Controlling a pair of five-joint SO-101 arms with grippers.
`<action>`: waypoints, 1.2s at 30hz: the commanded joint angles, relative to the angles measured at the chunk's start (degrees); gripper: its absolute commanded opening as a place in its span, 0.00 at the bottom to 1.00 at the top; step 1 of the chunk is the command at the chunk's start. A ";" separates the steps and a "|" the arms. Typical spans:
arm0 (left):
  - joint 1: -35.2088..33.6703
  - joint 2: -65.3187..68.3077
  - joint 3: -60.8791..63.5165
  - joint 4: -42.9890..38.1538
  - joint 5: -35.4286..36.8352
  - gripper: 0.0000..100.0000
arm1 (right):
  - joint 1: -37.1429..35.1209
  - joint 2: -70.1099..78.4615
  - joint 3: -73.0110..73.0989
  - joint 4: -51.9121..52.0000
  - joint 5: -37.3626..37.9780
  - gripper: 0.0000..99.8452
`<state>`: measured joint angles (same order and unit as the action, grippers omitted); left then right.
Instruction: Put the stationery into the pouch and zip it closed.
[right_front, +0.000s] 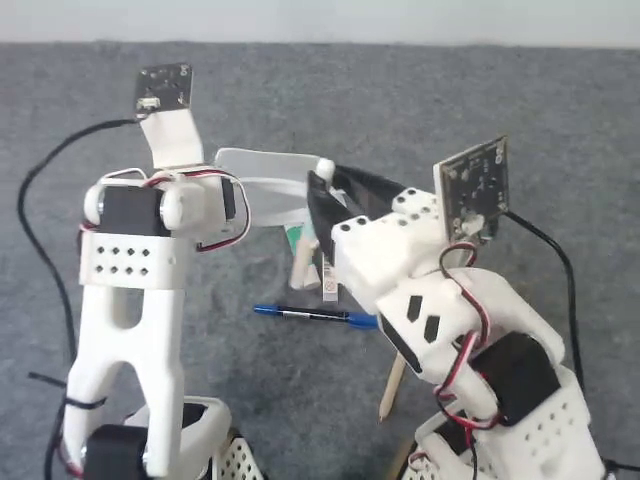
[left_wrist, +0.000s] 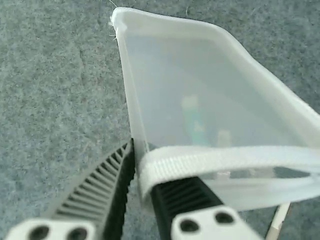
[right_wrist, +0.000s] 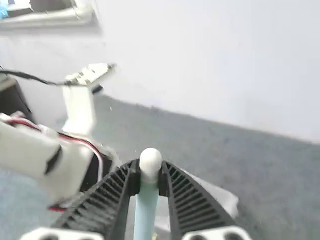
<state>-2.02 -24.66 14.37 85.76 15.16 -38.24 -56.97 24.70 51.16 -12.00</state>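
My left gripper (left_wrist: 137, 150) is shut on the corner of the translucent white pouch (left_wrist: 200, 95), by its woven zip band (left_wrist: 220, 162), holding the pouch (right_front: 262, 180) up over the carpet. A green item (left_wrist: 192, 120) shows dimly through the wall; I cannot tell if it is inside. My right gripper (right_wrist: 149, 172) is shut on a pale blue pen with a round white cap (right_wrist: 150, 161). In the high view that gripper (right_front: 322, 200) stands beside the pouch's mouth, with the white cap (right_front: 325, 167) sticking up.
On the grey carpet between the arms lie a blue pen (right_front: 310, 315), a wooden pencil (right_front: 392, 385) and a small white stick (right_front: 328, 282). A black cable (right_front: 40, 210) runs along the left. A pale wall (right_wrist: 225, 60) rises behind the carpet.
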 joint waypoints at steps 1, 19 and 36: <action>0.18 -2.55 -2.86 0.44 -0.62 0.01 | -0.84 -1.19 -2.64 -5.76 -0.26 0.01; 0.18 -2.55 -2.07 0.00 -0.62 0.01 | 0.04 -1.19 24.44 -47.96 15.38 0.01; 0.09 -2.55 -1.98 0.00 -0.44 0.01 | -2.68 -1.80 41.58 -55.43 19.43 0.01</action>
<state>-2.02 -24.66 14.37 85.76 15.16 -40.44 -57.23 66.64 -4.66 6.64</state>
